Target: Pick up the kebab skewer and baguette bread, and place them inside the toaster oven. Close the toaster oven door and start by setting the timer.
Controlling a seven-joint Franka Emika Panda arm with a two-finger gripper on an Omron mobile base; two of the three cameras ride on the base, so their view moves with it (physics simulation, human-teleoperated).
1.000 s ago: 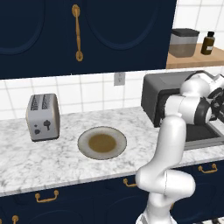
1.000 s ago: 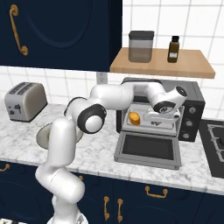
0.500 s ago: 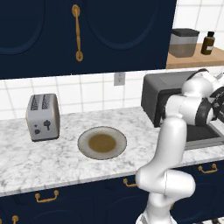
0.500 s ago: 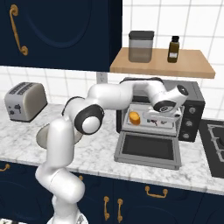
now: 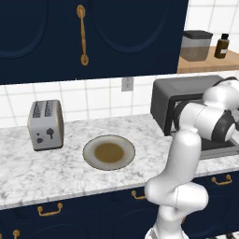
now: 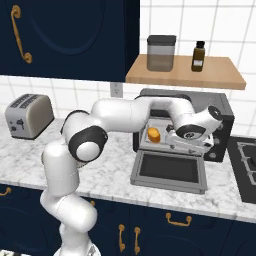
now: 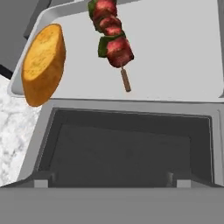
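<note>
The boxy dark grey toaster oven (image 6: 220, 117) stands at the right end of the white marbled surface (image 6: 115, 165), below a wooden shelf (image 6: 185, 75) that carries a grey lidded canister (image 6: 160, 52) and a small brown bottle (image 6: 198, 56). Its wide dark-framed glass door (image 6: 170, 171) is folded down flat, so the oven is open.

In the hand view, a pale grey tray (image 7: 175, 57) sits inside the oven, just behind the lowered door. The small golden-orange baguette bread (image 7: 43, 63) lies at the tray's left edge, its lower end over the rim. The kebab skewer (image 7: 111, 41), a thin brown stick threaded with dark red and green chunks, lies on the tray beside the bread but apart from it, its bare stick end pointing toward the door. In the right base view, the bread shows as an orange lump at the left of the oven mouth.

The white arm reaches in front of the oven mouth, with the claw (image 6: 192, 142) above the lowered door, toward the right of the opening. Its fingers stand wide apart and hold nothing.

Well to the left on the surface are a round plate with a brown centre (image 5: 108, 152) and a small silver two-slot toaster (image 5: 45, 124).
</note>
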